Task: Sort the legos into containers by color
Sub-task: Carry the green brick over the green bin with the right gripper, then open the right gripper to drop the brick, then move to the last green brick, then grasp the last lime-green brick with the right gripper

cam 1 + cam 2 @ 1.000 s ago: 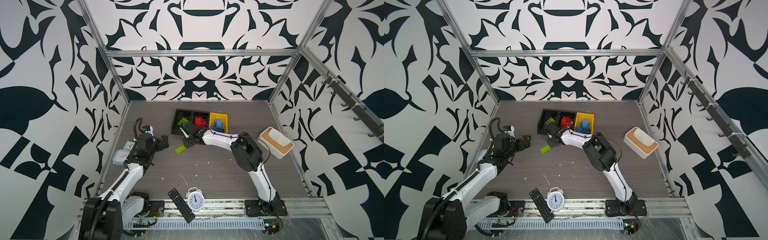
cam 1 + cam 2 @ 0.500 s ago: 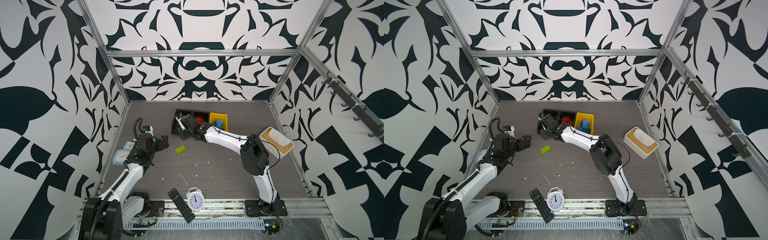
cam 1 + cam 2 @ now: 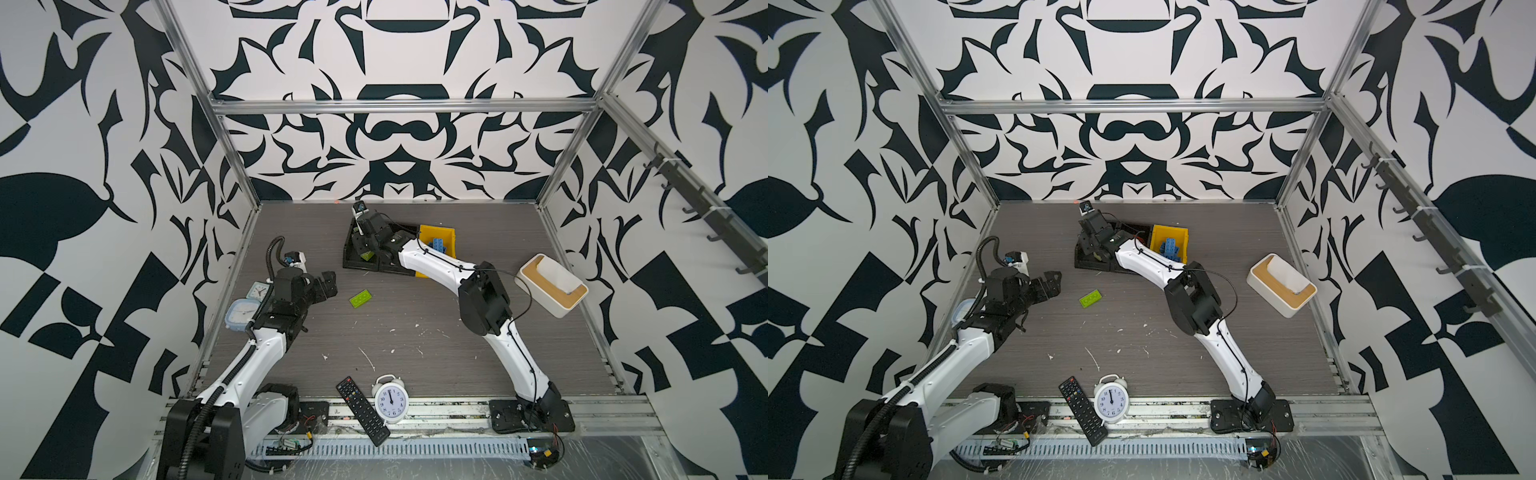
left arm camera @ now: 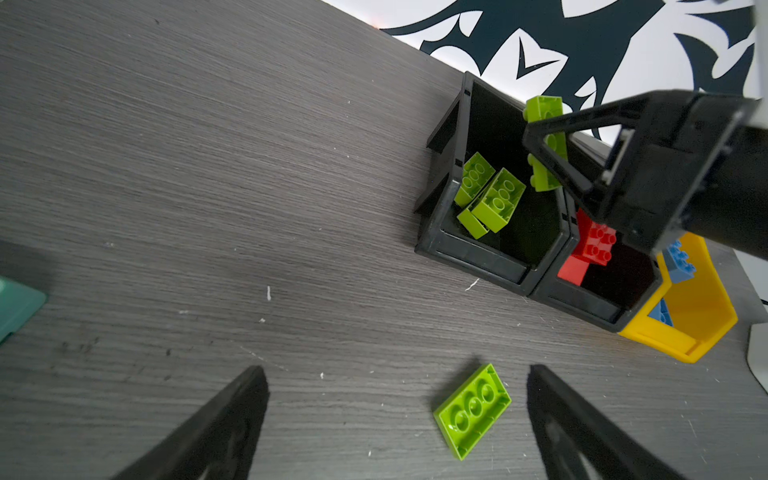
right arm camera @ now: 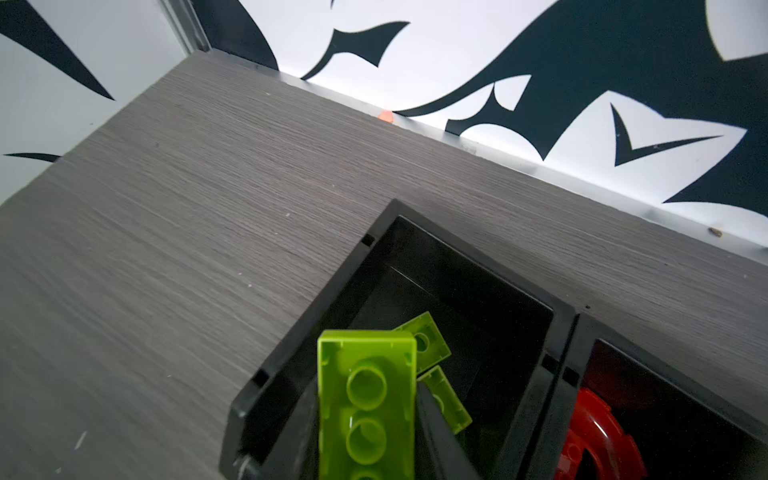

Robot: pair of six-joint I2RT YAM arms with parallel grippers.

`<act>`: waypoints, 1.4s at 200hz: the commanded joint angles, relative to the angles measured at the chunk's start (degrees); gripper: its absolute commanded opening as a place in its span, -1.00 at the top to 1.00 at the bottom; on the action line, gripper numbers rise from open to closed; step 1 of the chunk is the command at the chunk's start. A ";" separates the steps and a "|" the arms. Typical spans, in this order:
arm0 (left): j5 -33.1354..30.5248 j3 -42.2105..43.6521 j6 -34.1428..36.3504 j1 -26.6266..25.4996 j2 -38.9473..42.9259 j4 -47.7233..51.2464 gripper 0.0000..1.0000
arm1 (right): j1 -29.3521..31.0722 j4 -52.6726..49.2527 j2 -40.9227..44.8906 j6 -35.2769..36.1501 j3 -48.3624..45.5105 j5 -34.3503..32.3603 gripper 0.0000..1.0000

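My right gripper (image 5: pixel 365 399) is shut on a lime green lego (image 5: pixel 368 386), holding it above the left black container (image 5: pixel 316 299). Two more green legos (image 4: pixel 496 199) lie inside that container. The black container joined to it (image 4: pixel 582 303) holds red legos (image 4: pixel 594 243), and the yellow container (image 3: pixel 436 229) holds blue legos (image 3: pixel 438 246). One green lego (image 3: pixel 360 298) lies studs-down on the table. My left gripper (image 4: pixel 397 374) is open and low over the table, just short of that lego, which sits near its right finger (image 4: pixel 557 415).
A white box with a tan rim (image 3: pixel 552 284) stands at the right. A remote (image 3: pixel 361 409) and a white alarm clock (image 3: pixel 390 399) lie at the front edge. Two small clocks (image 3: pixel 243 311) sit by the left wall behind my left arm.
My right gripper has carried the green lego from just in front of the containers back and up over the left black container. The left arm and the loose green lego have not moved.
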State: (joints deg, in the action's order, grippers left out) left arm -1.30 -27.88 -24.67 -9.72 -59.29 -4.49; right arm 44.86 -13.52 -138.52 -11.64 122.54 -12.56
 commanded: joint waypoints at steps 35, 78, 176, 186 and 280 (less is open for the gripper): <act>-0.47 0.63 -0.64 0.22 1.19 -0.08 -1.00 | -0.35 -1.64 0.37 -0.18 5.03 -0.19 -0.25; -0.05 0.70 -0.75 0.22 1.15 -0.34 -1.00 | 0.44 -5.07 6.38 -1.63 -0.96 5.14 -0.39; -2.12 1.14 -0.56 0.22 2.76 0.36 -1.00 | 8.98 -2.14 23.01 -14.13 -35.81 9.73 -0.47; -2.32 1.22 -0.56 0.20 3.11 0.36 -1.00 | 9.27 -1.14 23.01 -14.87 -36.88 10.43 -0.47; -1.12 0.56 -0.91 0.22 2.08 0.80 -1.00 | 9.46 1.76 17.31 -15.52 -35.00 12.47 -0.49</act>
State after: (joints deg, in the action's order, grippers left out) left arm -2.74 -27.40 -24.69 -9.72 -56.80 -4.40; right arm 54.35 -12.67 -120.27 -26.63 85.03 -0.80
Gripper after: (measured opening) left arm 0.999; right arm 0.743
